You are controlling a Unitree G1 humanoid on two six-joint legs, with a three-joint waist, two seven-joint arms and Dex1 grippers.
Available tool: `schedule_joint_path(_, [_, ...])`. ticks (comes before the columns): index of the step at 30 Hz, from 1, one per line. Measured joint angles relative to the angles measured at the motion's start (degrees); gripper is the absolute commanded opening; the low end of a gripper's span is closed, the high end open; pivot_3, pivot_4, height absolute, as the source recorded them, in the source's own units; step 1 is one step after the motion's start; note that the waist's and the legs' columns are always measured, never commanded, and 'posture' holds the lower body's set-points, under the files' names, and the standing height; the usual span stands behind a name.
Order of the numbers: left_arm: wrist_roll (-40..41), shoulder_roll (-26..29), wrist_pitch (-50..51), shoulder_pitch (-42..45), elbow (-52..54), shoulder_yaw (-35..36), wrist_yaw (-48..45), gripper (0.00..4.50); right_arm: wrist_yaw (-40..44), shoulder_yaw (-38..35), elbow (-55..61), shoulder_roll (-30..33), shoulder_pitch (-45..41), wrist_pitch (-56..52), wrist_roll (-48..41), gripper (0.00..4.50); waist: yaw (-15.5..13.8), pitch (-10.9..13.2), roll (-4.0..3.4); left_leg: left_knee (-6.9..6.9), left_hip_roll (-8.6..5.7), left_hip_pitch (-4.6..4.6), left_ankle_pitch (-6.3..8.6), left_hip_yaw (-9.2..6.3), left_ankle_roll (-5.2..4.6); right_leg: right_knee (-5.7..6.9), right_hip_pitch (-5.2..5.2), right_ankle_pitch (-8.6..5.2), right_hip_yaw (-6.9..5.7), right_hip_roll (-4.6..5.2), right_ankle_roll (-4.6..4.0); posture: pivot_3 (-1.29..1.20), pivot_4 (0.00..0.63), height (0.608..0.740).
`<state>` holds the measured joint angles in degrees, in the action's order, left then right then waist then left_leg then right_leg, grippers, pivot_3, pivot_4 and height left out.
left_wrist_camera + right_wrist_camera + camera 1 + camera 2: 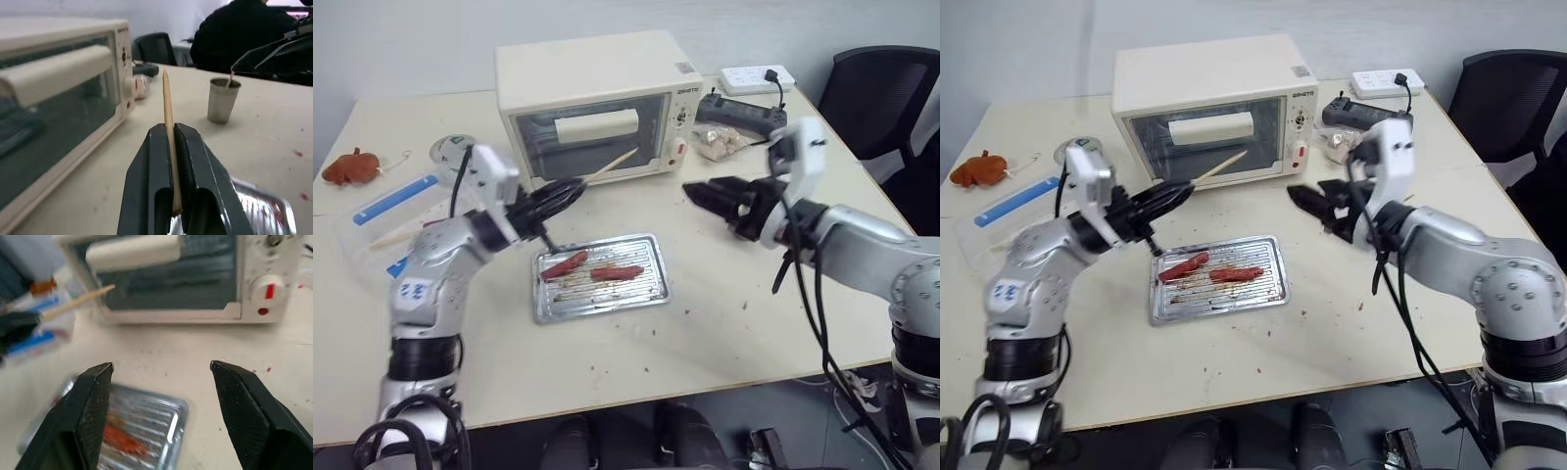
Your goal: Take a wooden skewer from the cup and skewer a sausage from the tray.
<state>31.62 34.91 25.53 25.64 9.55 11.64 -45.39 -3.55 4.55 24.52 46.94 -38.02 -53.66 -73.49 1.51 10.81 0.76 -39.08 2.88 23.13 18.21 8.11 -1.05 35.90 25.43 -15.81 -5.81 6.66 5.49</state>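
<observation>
My left gripper (576, 187) is shut on the wooden skewer (612, 164), which points up and right toward the oven door; the left wrist view shows the stick (167, 105) pinched between the fingers. The tray (652, 290) lies just below that gripper. In it are a brighter red sausage (565, 265) and the darker red sausage (618, 273). Right of the tray, my right gripper (697, 195) hovers above the table, open and empty, with its fingers (95, 396) wide apart. The cup (222, 100) stands on the table with a stick in it, below the right gripper.
A cream toaster oven (597, 88) stands behind the tray. A clear plastic box with blue strips (386, 211), a tape roll (448, 149) and an orange toy (352, 166) are at the left. A power strip (756, 75), a small bag (720, 143) and a black chair (886, 88) are at the right.
</observation>
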Motion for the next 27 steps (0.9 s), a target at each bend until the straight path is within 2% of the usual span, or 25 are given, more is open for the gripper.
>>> schedule_joint_path(5, [1.25,7.55,2.97,-6.53,3.81,3.00,-3.82,0.00,15.81,14.24,0.35,1.26,-0.65,6.10,23.17,3.29,-0.29,0.00,0.01,-0.04,-0.12,0.03,0.02,0.00,-0.02,-0.07,0.00,0.02,-0.01,0.13,0.03,0.00,0.150,0.740])
schedule_joint_path(9, [1.99,11.36,4.11,-9.52,5.72,4.57,-5.89,0.00,23.42,20.87,-4.55,-3.21,-1.96,11.22,35.97,3.29,-0.10,-0.01,0.04,-0.07,-0.08,0.03,0.01,0.01,-0.01,-0.03,0.01,0.04,-0.04,0.11,-0.01,0.00,0.150,0.740])
schedule_joint_path(18, [2.09,14.10,4.36,-11.03,6.09,8.03,-7.30,0.00,33.79,25.43,-13.92,-14.18,-5.84,13.86,49.98,3.29,0.07,-0.01,0.04,-0.06,-0.07,0.03,0.01,0.03,0.01,0.03,0.02,0.04,-0.06,0.09,-0.02,0.00,0.150,0.740])
schedule_joint_path(27, [2.28,14.67,4.47,-12.04,6.67,8.94,-7.30,0.00,42.18,29.18,-23.45,-20.64,-7.95,16.28,59.63,3.29,0.13,-0.01,0.04,-0.05,-0.08,0.02,0.02,0.05,0.02,0.06,0.03,0.05,-0.05,0.09,-0.03,0.00,0.150,0.740])
